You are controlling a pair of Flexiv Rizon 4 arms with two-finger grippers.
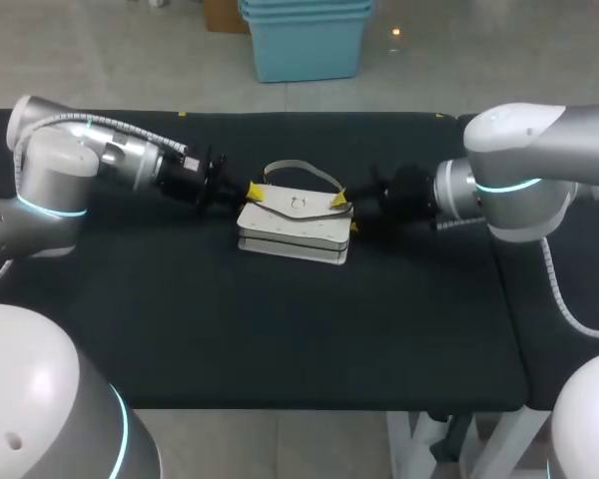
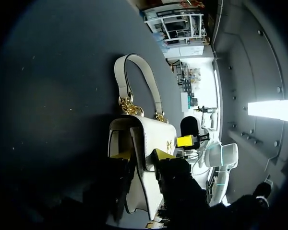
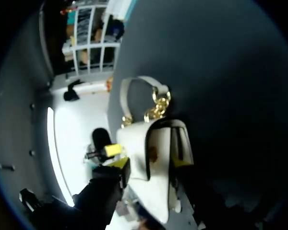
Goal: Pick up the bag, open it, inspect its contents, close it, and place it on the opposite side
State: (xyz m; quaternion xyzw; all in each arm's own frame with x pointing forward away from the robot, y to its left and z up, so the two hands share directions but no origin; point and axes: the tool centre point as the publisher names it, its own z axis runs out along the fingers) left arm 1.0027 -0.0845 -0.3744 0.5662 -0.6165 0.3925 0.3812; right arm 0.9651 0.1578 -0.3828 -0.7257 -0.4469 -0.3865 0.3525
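The white bag point(image 1: 295, 228) sits at the middle of the black bench point(image 1: 280, 329), flap uppermost, with a small clasp point(image 1: 298, 205) on it; a pale handle point(image 2: 137, 76) joins it by gold chain links point(image 2: 130, 106) (a short run at each end); the left tool point(image 2: 140, 154) pinches one end of the bag, the right tool point(image 3: 151, 163) the other, a yellow tip on either face.

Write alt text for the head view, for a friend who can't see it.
A white bag lies flat on a black table, the left gripper and right gripper clasping its two ends.
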